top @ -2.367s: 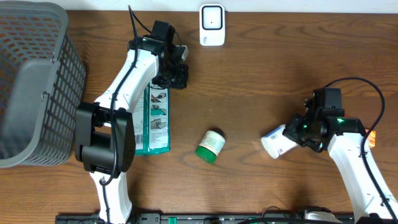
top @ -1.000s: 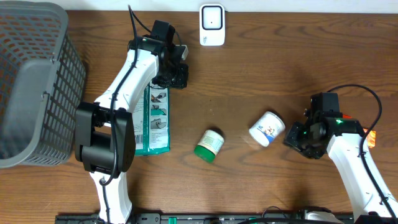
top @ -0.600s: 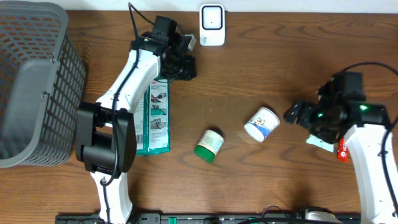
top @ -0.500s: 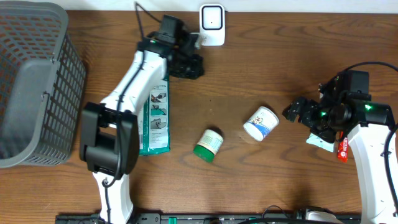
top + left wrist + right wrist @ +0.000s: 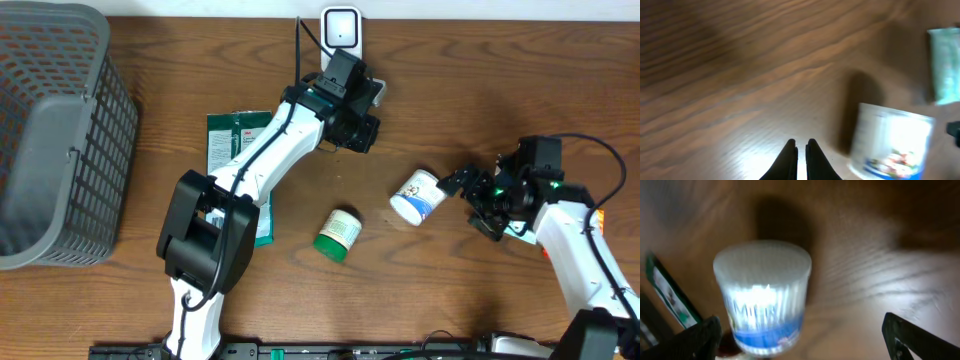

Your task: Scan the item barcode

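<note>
The white tub (image 5: pixel 418 195) lay loose on its side on the table (image 5: pixel 450 90), just ahead of the right gripper (image 5: pixel 466 200), whose jaws stood wide; a skewed closing could have rolled it away. The left gripper (image 5: pixel 801 152), pinched shut and empty, hovered nearby and might have collided with it.

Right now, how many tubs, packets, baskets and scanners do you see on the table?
Tubs: 2 (white tub, green-lidded tub)
Packets: 3 (green packet, pale packet, red-orange packet)
Baskets: 1 (basket)
Scanners: 1 (scanner)
Total: 7
</note>
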`<state>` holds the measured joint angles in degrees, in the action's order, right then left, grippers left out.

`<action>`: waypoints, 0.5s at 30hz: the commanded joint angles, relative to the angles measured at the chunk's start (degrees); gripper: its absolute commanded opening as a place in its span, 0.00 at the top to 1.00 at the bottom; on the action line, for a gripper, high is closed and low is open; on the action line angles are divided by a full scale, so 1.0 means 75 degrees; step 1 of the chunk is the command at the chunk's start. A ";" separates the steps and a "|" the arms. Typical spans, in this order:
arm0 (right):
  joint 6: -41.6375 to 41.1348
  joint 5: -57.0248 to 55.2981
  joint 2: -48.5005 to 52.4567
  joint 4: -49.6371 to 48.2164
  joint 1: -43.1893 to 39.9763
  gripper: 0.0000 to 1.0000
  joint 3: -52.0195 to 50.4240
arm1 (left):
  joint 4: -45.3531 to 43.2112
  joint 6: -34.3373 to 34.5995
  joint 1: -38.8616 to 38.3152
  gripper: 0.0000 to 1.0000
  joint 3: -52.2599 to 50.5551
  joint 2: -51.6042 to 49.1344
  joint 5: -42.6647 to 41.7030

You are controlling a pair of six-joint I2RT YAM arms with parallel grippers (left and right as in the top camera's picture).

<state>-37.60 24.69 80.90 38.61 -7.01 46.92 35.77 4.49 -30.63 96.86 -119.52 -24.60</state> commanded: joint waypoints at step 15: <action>-0.2748 -0.1955 0.0154 -0.1157 0.1888 0.01 -0.0224 | 0.0667 -0.0050 0.0318 0.77 -0.0003 -0.0140 0.1582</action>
<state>-53.82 15.05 81.01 30.11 5.45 45.45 40.32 4.49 -28.29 96.84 -119.70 -16.38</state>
